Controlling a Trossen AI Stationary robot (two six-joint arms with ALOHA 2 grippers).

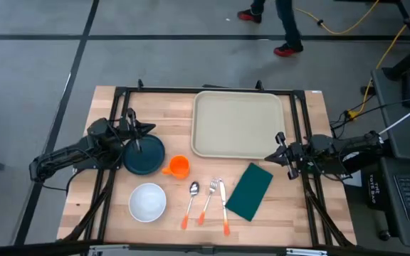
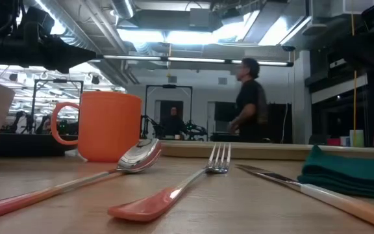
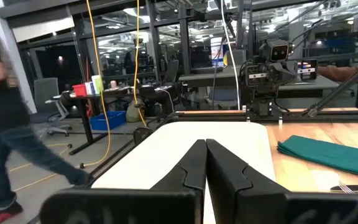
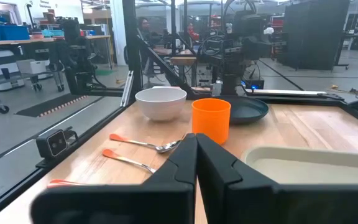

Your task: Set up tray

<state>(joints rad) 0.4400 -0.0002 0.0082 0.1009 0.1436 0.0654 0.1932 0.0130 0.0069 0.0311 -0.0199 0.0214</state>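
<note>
i'm seeing the tray lying empty at the back centre of the wooden table, its long axis running left-right between the arms, with the right gripper hanging just off its near right corner and the left gripper sitting over the teal plate, so i'm judging the left arm better placed to start. both grippers are showing their fingers pressed together, holding nothing. the tray is reading as smooth beige plastic, rounded corners, raised rim (the orange cup, white bowl, cutlery and folded green napkin are all waiting on bare wood nearer the front).
</note>
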